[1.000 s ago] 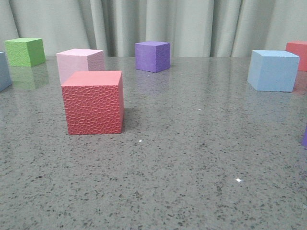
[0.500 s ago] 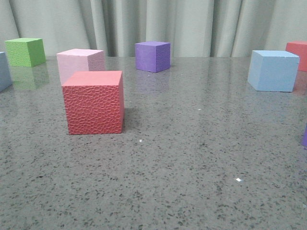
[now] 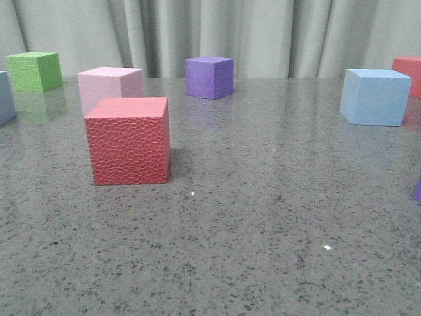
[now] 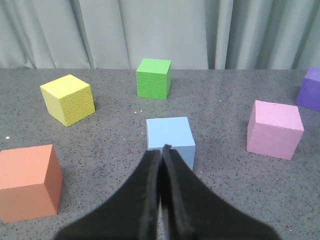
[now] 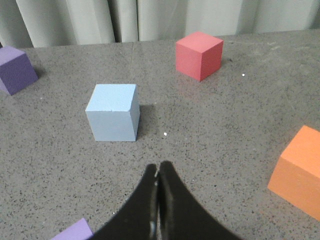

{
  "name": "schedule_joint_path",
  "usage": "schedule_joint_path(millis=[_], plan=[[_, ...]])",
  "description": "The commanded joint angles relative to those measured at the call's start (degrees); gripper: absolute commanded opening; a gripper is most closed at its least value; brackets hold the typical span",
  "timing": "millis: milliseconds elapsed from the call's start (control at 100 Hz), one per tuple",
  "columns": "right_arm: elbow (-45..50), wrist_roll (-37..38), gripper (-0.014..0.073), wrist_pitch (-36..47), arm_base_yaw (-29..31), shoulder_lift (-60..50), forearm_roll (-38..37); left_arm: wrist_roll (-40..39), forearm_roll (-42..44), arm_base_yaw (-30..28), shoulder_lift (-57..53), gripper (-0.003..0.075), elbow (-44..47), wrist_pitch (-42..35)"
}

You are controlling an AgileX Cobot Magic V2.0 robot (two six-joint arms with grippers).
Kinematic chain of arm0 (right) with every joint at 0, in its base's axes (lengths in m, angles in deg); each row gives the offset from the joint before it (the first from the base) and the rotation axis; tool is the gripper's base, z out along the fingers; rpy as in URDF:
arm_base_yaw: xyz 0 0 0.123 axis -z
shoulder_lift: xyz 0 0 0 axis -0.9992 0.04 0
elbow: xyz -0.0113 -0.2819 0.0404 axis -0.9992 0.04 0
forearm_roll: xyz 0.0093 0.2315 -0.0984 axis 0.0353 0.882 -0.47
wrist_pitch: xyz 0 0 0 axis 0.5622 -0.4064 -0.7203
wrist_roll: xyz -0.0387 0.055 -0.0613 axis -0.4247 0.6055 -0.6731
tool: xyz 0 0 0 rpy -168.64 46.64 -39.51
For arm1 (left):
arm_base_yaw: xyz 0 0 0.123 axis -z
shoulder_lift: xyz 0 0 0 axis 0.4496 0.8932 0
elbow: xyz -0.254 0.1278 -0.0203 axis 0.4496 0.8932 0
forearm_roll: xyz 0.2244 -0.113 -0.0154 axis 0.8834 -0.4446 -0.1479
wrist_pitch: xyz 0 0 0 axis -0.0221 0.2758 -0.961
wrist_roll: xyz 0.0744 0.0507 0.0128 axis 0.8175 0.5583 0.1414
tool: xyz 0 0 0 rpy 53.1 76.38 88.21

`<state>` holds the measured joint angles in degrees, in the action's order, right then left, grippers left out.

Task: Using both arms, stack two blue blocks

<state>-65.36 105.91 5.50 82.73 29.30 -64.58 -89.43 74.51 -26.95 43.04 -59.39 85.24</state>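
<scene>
Speckled grey stone table (image 3: 263,217) backed by pale grey curtains (image 3: 263,33); blue blocks (image 3: 375,97) (image 4: 170,136) rest apart. Left gripper (image 4: 162,150) and right gripper (image 5: 158,172) have jaws closed, empty.

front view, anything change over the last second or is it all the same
Nothing visibly changed. In the front view the red bumpy cube, pink cube, purple cube, green cube and the blue block on the right sit where they were, and no arm has entered that view. Nothing was taken hold of or let go.
</scene>
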Motion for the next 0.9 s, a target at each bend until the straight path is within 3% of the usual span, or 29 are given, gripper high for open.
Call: schedule_joint_path(millis=[0, 80, 210, 300, 400, 690, 890], plan=[[-2.16, -0.34, 0.0011, 4.43, 0.02, 1.17, -0.74, -0.56, -0.67, -0.1, 1.48, 0.0081, -2.62, -3.79], [-2.16, -0.34, 0.0125, 4.63, 0.02, 1.19, -0.74, -0.56, -0.8, -0.1, 1.83, 0.0233, -2.76, -4.33], [-2.16, -0.34, 0.039, 4.68, 0.02, 1.19, -0.79, -0.56, -1.39, -0.1, 1.83, 0.052, -2.76, -4.59], [-2.16, -0.34, 0.0554, 4.8, 0.02, 1.19, -0.79, -0.56, -2.89, -0.1, 1.83, 0.0608, -2.76, -4.59], [-2.16, -0.34, 0.0636, 5.04, 0.02, 1.19, -0.79, -0.56, -3.2, -0.1, 1.83, 0.0621, -2.76, -5.61], [-2.64, -0.34, 0.0632, 6.99, 0.02, 1.19, -0.23, -0.56, -4.79, -0.1, 1.83, 0.0621, -2.76, -8.37], [-9.15, -0.34, 0.0632, -0.32, -0.05, 6.07, 2.48, -0.56, -4.79, -0.1, 1.83, 0.0619, -2.76, -8.08]])
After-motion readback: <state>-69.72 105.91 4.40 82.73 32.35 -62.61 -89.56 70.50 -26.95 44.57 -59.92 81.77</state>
